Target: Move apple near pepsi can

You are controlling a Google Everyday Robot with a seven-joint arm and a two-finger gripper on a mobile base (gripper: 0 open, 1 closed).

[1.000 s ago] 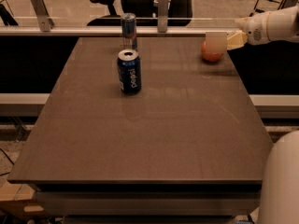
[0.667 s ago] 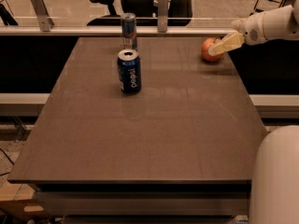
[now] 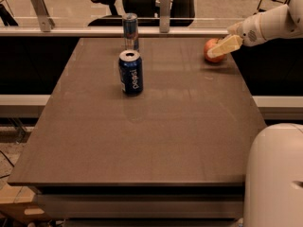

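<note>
Resting against the apple at the counter's far right, the gripper seems mid-grasp, though I cannot tell if it has clamped; next it should carry the fruit left beside the pepsi can.

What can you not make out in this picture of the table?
Camera view: apple's right side, hidden by the tool at the table's far right.
Camera view: tall can's label, too small to read.
Camera view: robot's white body, cut off by the bottom and right edges.
</note>
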